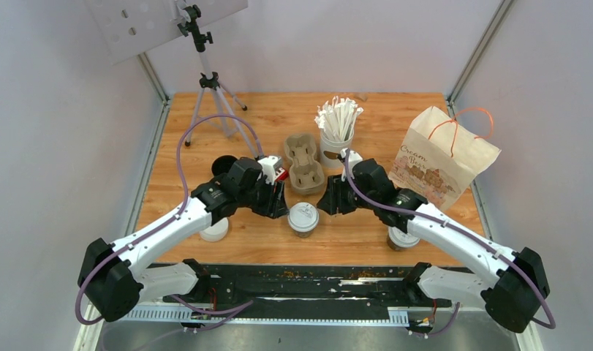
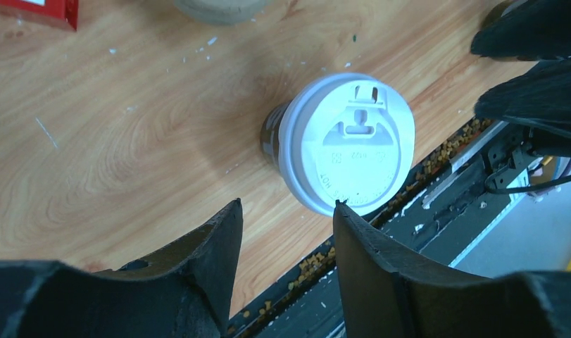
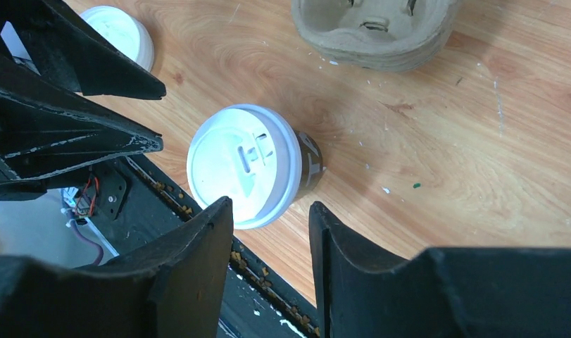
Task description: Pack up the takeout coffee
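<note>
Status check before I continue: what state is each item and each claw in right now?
centre cup: upright, lid on, not gripped
second cup: upright, lid on, partly under the right arm
cup tray: on the table, wells empty
paper bag: handles up, cannot tell whether the mouth is open
stick cup: upright, full of wrapped sticks
left claw: open, empty
right claw: open, empty

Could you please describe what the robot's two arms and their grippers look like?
The left arm and the right arm both have smooth white links between bulky black joint housings. A thin purple cable loops along each arm. The left gripper and the right gripper each have two matte black, wedge-shaped fingers with rough, scuffed edges.
</note>
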You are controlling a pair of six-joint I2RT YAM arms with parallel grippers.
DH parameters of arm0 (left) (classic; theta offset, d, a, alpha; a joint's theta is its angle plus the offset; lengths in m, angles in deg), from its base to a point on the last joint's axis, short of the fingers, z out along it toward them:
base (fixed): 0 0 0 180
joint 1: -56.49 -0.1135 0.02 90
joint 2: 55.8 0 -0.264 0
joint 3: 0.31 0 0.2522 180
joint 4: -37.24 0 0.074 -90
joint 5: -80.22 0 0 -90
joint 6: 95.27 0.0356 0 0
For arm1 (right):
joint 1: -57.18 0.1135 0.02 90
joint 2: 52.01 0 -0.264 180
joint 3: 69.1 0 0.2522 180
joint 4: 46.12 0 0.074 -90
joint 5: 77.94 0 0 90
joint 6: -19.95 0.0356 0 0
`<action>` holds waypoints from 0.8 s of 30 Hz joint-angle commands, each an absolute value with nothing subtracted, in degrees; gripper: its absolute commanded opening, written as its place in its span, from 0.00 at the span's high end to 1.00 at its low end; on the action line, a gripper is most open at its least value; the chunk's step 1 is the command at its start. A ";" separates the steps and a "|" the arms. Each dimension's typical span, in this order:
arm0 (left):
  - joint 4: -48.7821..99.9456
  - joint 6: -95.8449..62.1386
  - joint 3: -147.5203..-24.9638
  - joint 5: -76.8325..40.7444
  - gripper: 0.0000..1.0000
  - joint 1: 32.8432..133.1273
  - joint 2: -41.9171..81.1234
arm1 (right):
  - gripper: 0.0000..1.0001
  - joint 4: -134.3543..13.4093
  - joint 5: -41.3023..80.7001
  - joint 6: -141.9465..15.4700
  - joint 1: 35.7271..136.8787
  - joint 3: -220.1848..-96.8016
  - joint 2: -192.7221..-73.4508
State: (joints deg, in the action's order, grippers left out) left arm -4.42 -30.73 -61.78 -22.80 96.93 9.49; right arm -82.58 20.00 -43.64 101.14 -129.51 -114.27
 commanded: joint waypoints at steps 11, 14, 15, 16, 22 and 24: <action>7.44 -29.81 -59.06 -26.80 0.42 96.24 10.30 | 0.50 -81.49 28.71 -50.35 99.59 -133.19 -123.05; 7.20 -29.09 -58.81 -26.86 0.41 96.22 10.64 | 0.49 -81.93 29.23 -51.58 99.54 -133.88 -124.37; 7.18 -28.82 -58.70 -26.80 0.41 96.21 10.82 | 0.49 -81.87 29.43 -51.75 99.52 -134.00 -124.68; 7.24 -28.56 -58.45 -26.71 0.41 96.21 11.00 | 0.49 -81.67 29.52 -51.78 99.54 -134.01 -124.91; 8.05 -26.13 -57.85 -28.18 0.40 96.26 13.20 | 0.50 -78.55 31.07 -52.55 99.45 -132.46 -126.44; 8.80 -26.21 -57.25 -28.26 0.43 96.21 13.60 | 0.51 -78.38 31.47 -52.74 99.52 -132.27 -127.06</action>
